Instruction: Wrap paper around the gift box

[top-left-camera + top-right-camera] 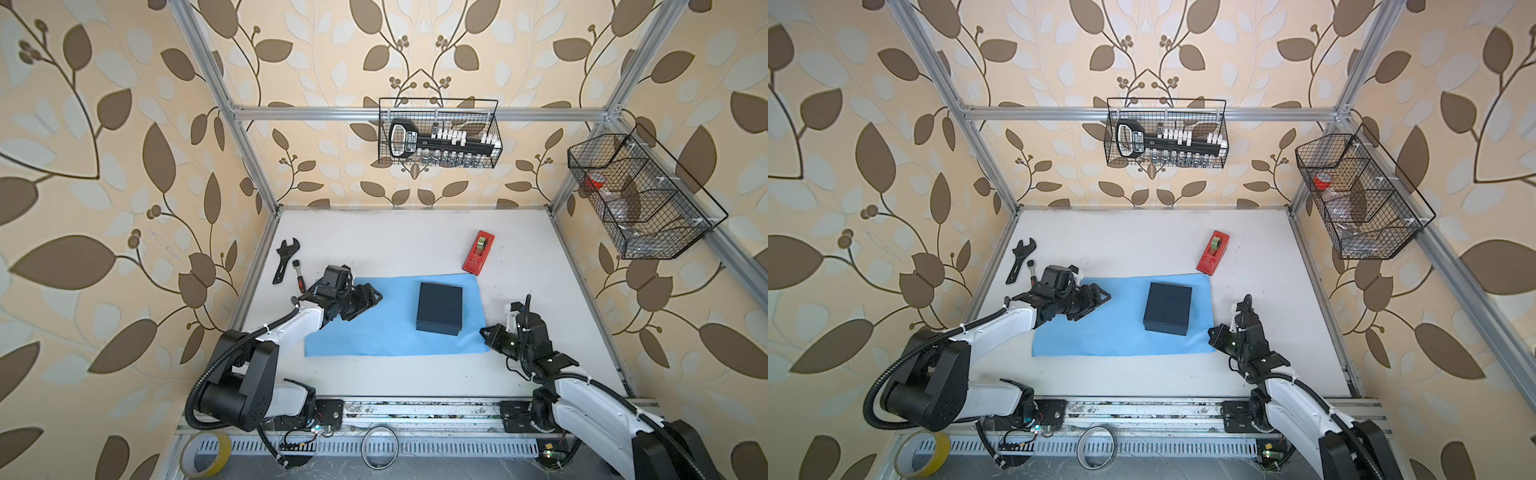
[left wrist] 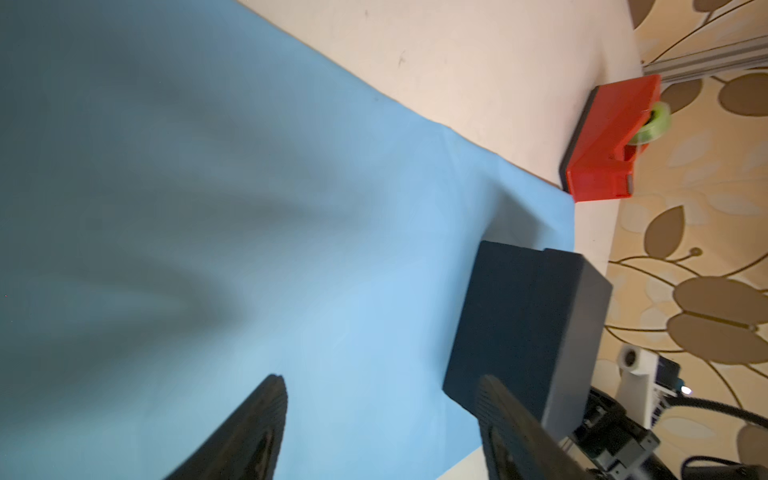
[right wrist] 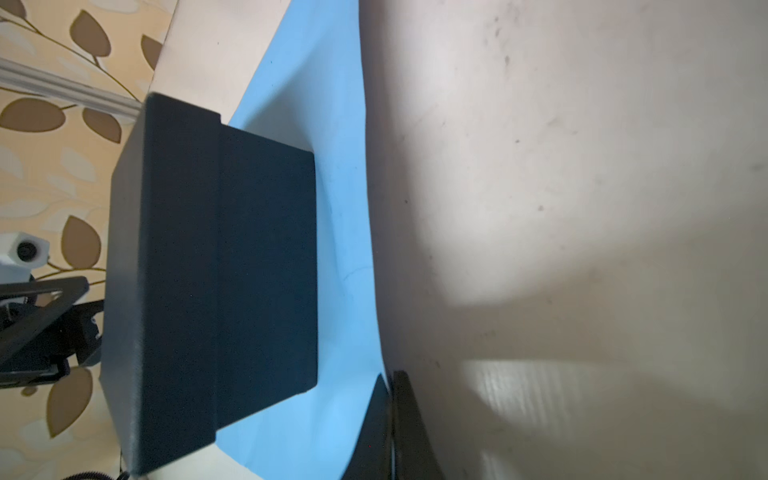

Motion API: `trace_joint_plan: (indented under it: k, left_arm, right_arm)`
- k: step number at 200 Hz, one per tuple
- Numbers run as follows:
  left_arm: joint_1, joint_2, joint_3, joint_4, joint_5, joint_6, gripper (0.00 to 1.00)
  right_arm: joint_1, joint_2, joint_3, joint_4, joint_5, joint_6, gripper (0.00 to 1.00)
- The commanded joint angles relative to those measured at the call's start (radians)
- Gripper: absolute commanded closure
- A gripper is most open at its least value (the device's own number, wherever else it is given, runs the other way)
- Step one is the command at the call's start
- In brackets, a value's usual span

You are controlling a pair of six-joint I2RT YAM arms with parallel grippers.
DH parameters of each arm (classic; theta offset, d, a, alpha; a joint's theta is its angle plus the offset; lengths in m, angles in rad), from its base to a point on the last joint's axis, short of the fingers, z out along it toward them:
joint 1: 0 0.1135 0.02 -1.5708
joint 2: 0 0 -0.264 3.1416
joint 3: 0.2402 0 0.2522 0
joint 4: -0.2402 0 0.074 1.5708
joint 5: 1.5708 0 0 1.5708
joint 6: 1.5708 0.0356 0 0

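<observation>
Here, gift box (image 1: pixel 439 307) on paper (image 1: pixel 374 328), right gripper (image 1: pixel 484 332) pinching edge nearby

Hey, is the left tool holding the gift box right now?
No, the left tool is open above the paper, with a clear gap to the gift box.

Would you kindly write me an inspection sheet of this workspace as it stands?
Surface: white table, lightly scuffed.
Job's things: gift box closed, resting on the paper's right half; paper unfolded.
Clutter: red tape dispenser at paper's far right corner; wrench and ratchet far left.
Grippers: left gripper open above paper; right gripper shut on paper's right edge.
Cables: black conduit loops at front left, off paper.
Surroundings: wire baskets on frame, leaf wallpaper.
</observation>
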Motion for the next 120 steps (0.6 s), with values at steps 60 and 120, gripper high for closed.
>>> trace_joint_plan:
  k: [60, 120]
  left_arm:
    - [-0.031, 0.094, 0.009, 0.066, 0.033, -0.001, 0.24]
    - [-0.023, 0.012, 0.027, -0.016, -0.062, 0.039, 0.19]
  right_arm:
    - [-0.144, -0.126, 0.049, -0.315, 0.109, -0.090, 1.00]
    - [-0.167, -0.187, 0.157, -0.389, 0.199, -0.145, 0.49]
